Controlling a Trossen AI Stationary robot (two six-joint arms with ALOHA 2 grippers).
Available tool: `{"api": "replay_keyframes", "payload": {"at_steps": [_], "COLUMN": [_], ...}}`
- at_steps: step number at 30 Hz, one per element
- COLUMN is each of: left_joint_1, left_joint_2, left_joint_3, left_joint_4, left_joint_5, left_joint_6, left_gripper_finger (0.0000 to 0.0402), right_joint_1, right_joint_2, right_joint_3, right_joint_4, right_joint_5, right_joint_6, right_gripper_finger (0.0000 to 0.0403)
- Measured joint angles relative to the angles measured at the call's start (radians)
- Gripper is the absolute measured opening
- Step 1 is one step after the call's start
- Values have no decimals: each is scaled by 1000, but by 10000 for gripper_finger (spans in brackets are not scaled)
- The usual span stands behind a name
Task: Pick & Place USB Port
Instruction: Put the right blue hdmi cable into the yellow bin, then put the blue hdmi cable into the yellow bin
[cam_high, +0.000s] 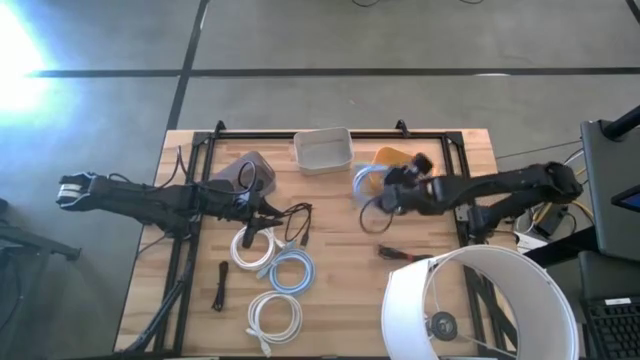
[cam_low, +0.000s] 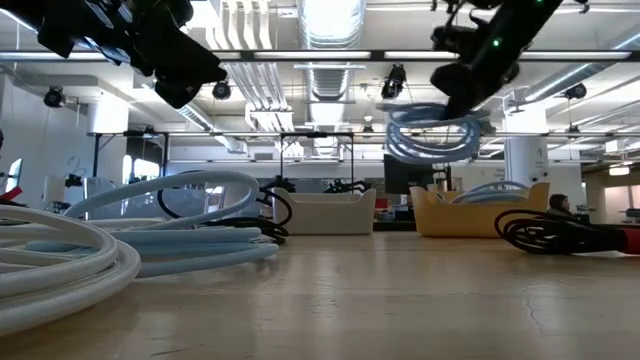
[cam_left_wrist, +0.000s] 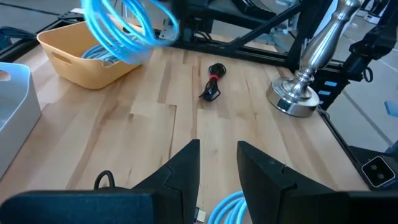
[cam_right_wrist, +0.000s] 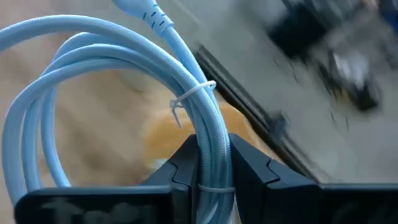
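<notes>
We see the right gripper (cam_right_wrist: 208, 163) clamped on a coiled light-blue USB cable (cam_right_wrist: 112, 81), held in the air.
The coil hangs above the wooden table (cam_high: 440, 150), just beside the yellow plastic bin (cam_high: 392, 157); the left gripper (cam_left_wrist: 217, 165), fingers slightly parted and empty, sits over loose cable coils (cam_high: 290, 272).

The white lampshade (cam_high: 487, 305) runs off the bottom edge from above, covering the table's near right corner. In the right wrist view the yellow bin (cam_right_wrist: 186, 134) and the table frame (cam_right_wrist: 249, 106) are blurred behind the blue cable coil (cam_right_wrist: 124, 81), whose loop is cut off at the left edge
</notes>
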Motion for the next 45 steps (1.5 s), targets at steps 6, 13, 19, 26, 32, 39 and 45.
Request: {"api": "replay_keyframes", "payload": {"at_steps": [6,13,19,26,32,39,45], "left_joint_1": [1,0,0,0,0,0,0], "left_joint_2": [0,0,0,0,0,0,0], "left_joint_3": [0,0,0,0,0,0,0], "left_joint_4": [0,0,0,0,0,0,0], "left_joint_5": [-1,-3,-3,-4,-4,-4,-4], "left_joint_6": [0,-3,-10,-10,-30,-32,-64], "left_gripper_finger": [110,110,110,110,110,110,110], "right_joint_1": [-144,-274,-361,-406,-422,-426,-405], "right_joint_2": [-53,-49,-52,-51,-51,-52,-52], "right_joint_3": [-12,-74,-152,-182,-181,-150,-98], "right_joint_4": [-126,-132,-128,-105,-102,-101,-101], "right_joint_5": [-47,-166,-215,-255,-272,-218,-245], "right_joint_6": [147,118,124,117,97,81,10], "right_gripper_finger": [59,66,68,87,127,164,173]}}
